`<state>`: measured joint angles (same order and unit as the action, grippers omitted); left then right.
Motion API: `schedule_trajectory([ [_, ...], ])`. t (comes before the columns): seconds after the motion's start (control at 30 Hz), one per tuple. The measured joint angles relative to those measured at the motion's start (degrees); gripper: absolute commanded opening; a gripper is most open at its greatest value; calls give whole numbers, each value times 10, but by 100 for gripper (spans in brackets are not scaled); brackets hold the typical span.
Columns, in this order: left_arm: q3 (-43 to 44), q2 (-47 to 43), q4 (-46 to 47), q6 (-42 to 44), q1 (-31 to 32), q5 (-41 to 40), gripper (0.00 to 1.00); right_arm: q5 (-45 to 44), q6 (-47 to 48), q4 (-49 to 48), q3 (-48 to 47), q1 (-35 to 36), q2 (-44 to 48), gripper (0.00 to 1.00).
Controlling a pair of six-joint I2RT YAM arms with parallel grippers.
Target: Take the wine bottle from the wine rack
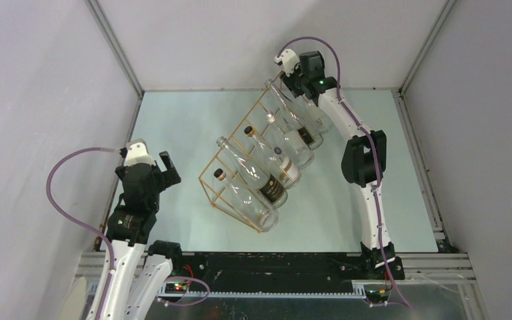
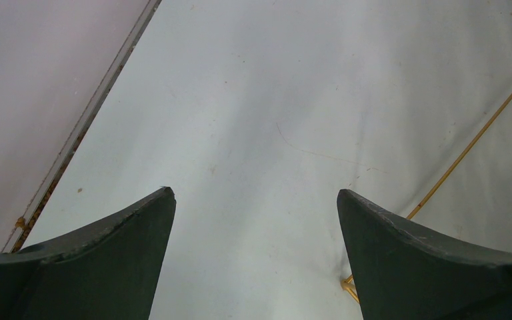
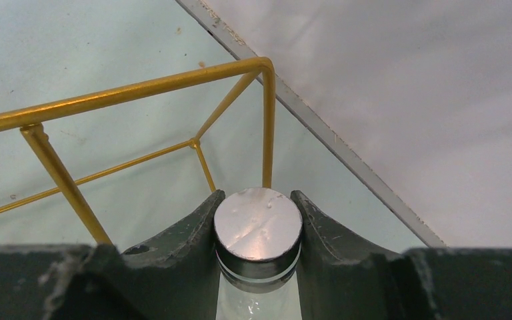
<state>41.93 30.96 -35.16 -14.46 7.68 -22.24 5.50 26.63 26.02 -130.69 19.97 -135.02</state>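
Right gripper clamped on wine bottle cap, seated between both fingers; wine rack wire just beyond tips. Likely grip for lengthwise withdrawal. Left gripper spread wide, empty.

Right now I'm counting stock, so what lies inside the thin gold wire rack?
Several clear glass bottles lie side by side in the rack, some dark-labelled. The right gripper is shut on the farthest bottle's silver cap; that bottle's neck is covered by it.
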Motion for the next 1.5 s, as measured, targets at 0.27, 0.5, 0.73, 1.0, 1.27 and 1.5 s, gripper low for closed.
schedule_trajectory([
  [0.27,0,4,0,0,0,0,98,-6,2,-17,20,2,10,0],
  [0.5,0,5,0,0,0,0,98,-14,-16,-45,95,-6,67,0],
  [0.73,0,9,0,0,0,-1,98,-13,-58,-64,169,-27,131,0],
  [1.0,0,9,0,0,0,-1,98,-7,-146,-142,314,-71,237,0],
  [1.27,0,8,0,0,0,-1,98,-20,-209,-215,457,-107,340,0],
  [1.5,0,1,0,0,0,-1,98,-52,-233,-229,534,-127,421,0],
])
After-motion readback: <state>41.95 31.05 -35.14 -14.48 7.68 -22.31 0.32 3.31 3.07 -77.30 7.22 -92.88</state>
